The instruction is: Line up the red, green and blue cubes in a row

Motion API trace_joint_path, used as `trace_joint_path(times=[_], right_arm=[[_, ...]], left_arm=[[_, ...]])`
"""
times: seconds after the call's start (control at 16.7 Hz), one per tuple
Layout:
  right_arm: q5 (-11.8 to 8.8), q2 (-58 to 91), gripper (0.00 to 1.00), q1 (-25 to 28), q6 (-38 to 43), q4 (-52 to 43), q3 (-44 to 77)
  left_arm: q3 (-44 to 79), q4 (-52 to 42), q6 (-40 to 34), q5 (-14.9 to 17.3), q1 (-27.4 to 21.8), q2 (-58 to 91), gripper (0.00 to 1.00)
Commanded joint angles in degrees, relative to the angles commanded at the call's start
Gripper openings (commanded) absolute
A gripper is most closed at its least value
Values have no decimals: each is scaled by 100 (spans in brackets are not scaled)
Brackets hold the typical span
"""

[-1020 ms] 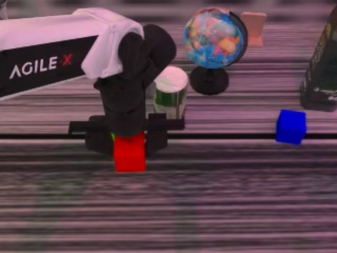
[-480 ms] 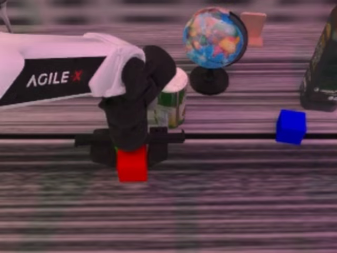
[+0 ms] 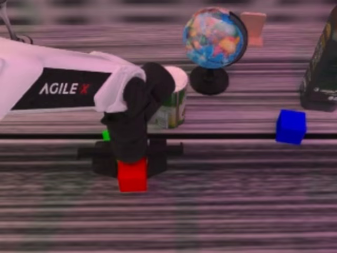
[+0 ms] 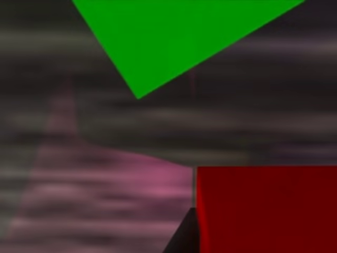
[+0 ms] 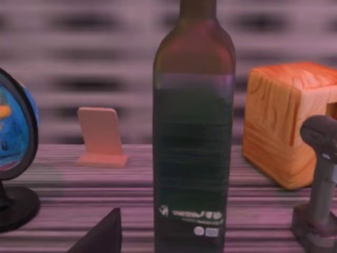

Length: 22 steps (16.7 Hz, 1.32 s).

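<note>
1. The left arm reaches in from the top view's left edge, its white link slanting across the table and its black wrist bending down toward the near side.
2. The left gripper point(image 3: 131, 163) points down at the table, with the bright red matte cube point(image 3: 131, 175) between its dark fingers; the left wrist view shows that cube point(image 4: 266, 208) close beside one finger point(image 4: 181, 237). I cannot tell whether the fingers clamp it.
3. The bright green matte cube point(image 3: 106, 135) peeks out just behind the wrist, to its left; it fills the left wrist view's far part point(image 4: 174, 37).
4. The deep blue matte cube point(image 3: 290, 126) sits well apart toward the right.
5. A white-topped green can point(image 3: 172, 103) stands just behind the wrist, a multicoloured globe on a black stand point(image 3: 213, 39) beyond it.
6. The right arm is out of the top view; its wrist camera faces a dark glass bottle point(image 5: 192, 132).
</note>
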Motion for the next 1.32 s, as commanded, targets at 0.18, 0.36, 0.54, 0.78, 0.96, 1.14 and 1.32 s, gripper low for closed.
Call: trace_joint_path(times=[0.18,0.36,0.54,0.78,0.96,1.14,1.32], right_arm=[[0,0,100,0,0,0,0],[0,0,100,0,0,0,0],[0,0,100,0,0,0,0],[0,0,100,0,0,0,0],[0,0,100,0,0,0,0],[0,0,100,0,0,0,0],[0,0,100,0,0,0,0]], left_arm=[[0,0,0,0,0,0,23],[0,0,0,0,0,0,45],[0,0,0,0,0,0,68],[0,0,0,0,0,0,98],[0,0,0,0,0,0,100],[0,0,0,0,0,0,100],[1,-1,0,0,5,-4,100]])
